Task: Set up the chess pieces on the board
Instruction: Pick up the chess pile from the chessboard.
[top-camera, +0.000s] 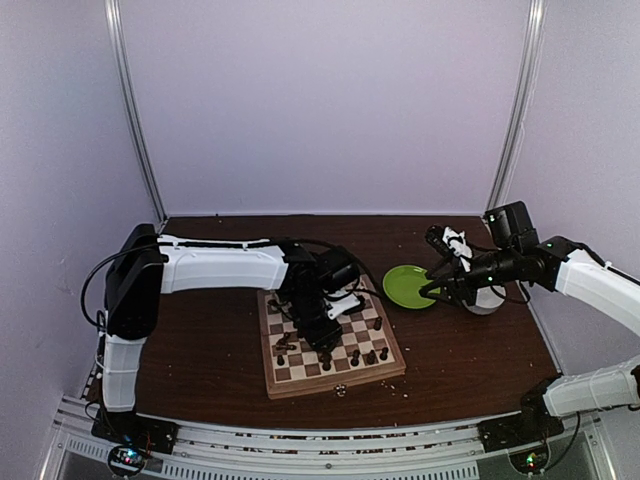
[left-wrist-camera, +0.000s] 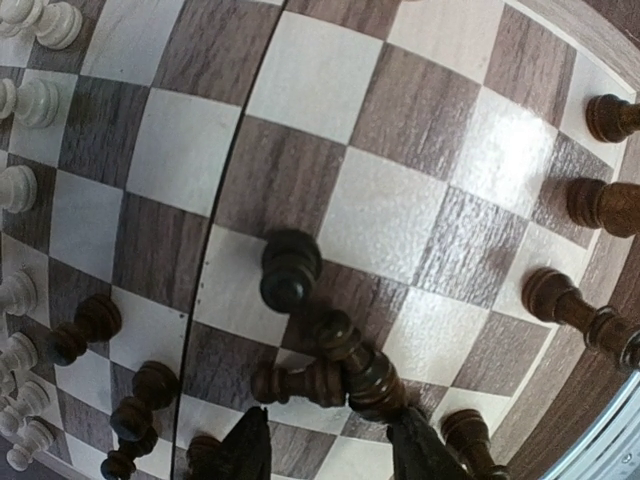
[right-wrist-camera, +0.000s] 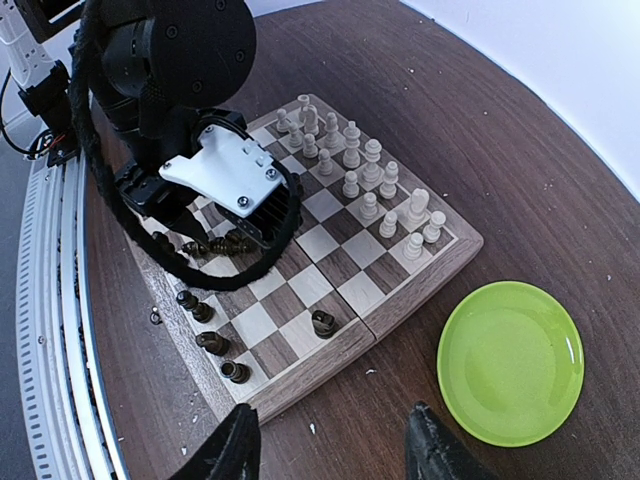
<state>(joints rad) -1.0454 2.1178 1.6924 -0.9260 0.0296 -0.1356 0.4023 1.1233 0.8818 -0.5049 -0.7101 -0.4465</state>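
The chequered wooden board (top-camera: 340, 384) lies at the table's middle. Pale cream pieces (right-wrist-camera: 370, 170) stand in two rows along its far side. Dark brown pieces (right-wrist-camera: 200, 310) stand scattered on its near side, one alone (right-wrist-camera: 323, 322) by the edge. My left gripper (left-wrist-camera: 330, 455) is open low over the board (left-wrist-camera: 380, 210). Two dark pieces lie toppled just ahead of its fingers: a small one (left-wrist-camera: 295, 383) and a taller one (left-wrist-camera: 368, 375) touching the right finger (left-wrist-camera: 420, 450). My right gripper (right-wrist-camera: 335, 455) is open and empty above the bare table, to the right of the plate.
A round green plate (top-camera: 410, 286) lies right of the board; it also shows in the right wrist view (right-wrist-camera: 510, 360). A white bowl (top-camera: 487, 300) sits behind the right arm. Small crumbs dot the table near the board's front edge. Silver rails run along the table's near edge.
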